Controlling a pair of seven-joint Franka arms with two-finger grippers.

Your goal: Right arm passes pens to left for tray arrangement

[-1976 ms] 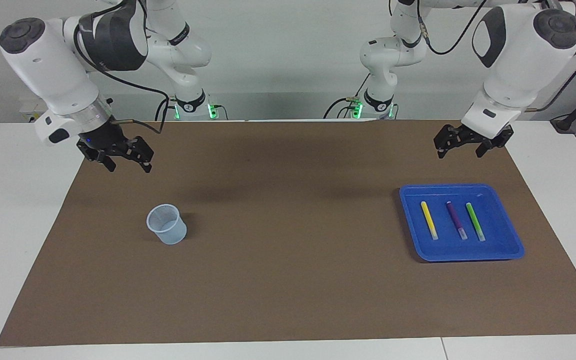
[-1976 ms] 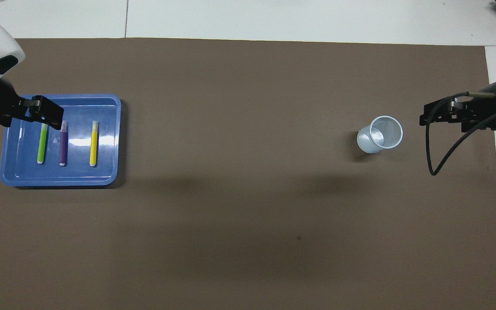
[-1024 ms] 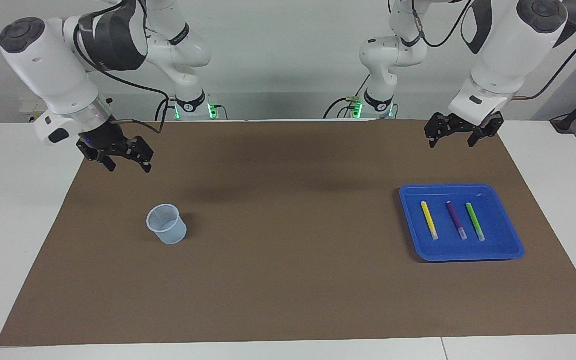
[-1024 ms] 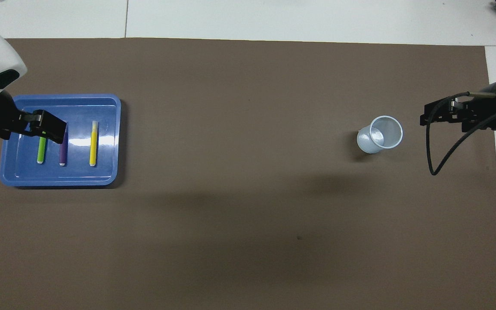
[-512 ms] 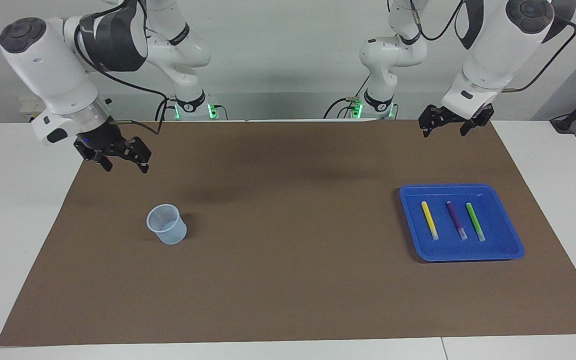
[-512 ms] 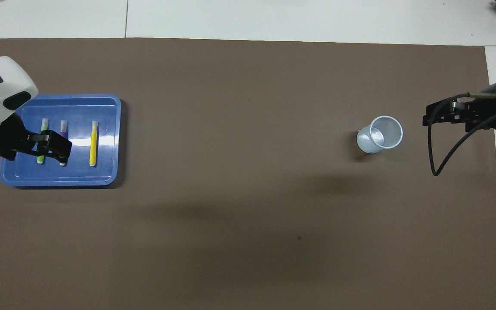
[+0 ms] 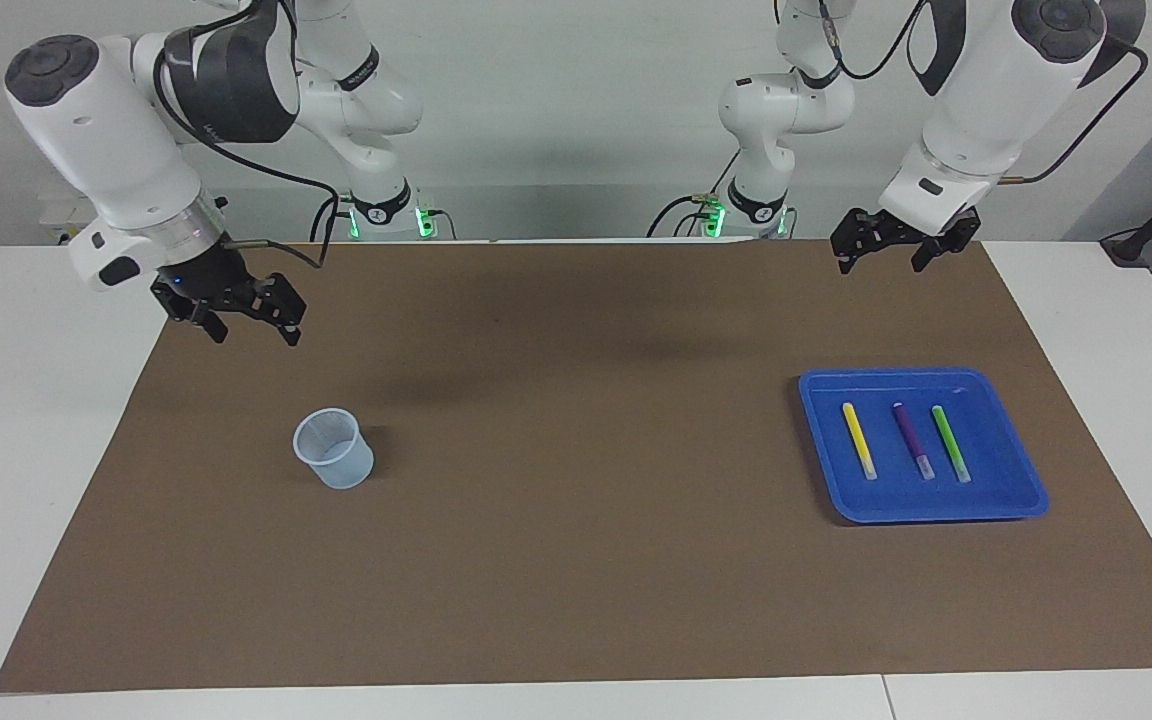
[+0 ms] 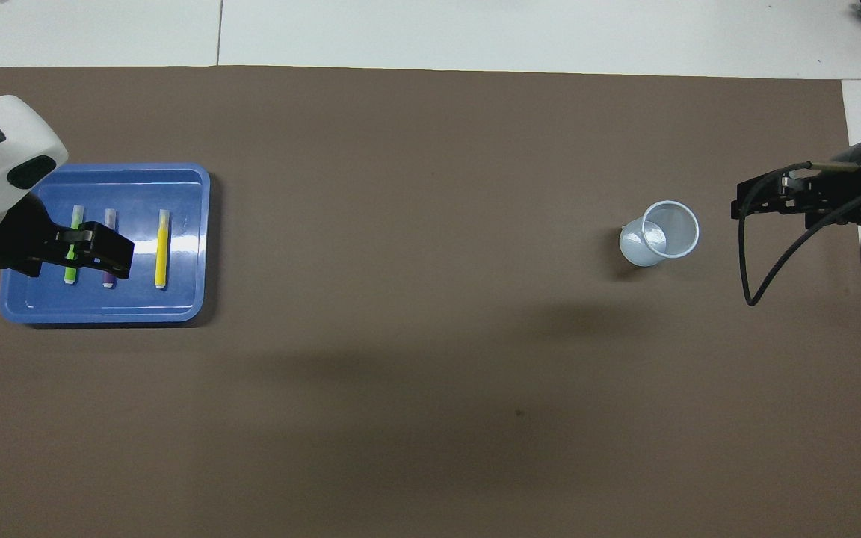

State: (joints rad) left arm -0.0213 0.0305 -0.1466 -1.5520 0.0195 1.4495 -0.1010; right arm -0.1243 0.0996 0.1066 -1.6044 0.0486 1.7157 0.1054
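Three pens are seen lying side by side in the blue tray at the left arm's end of the tabletop. The left hand, open and empty, hovers above the tray; the arrangement looks finished. The right hand waits open above the mat near the cup. No writing can be read.

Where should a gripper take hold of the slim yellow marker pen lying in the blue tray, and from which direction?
Probably mid-barrel on the slim yellow marker pen, straight from above, fingers across its width: it lies flat in the shallow blue plastic tray, apart from the purple marker pen.
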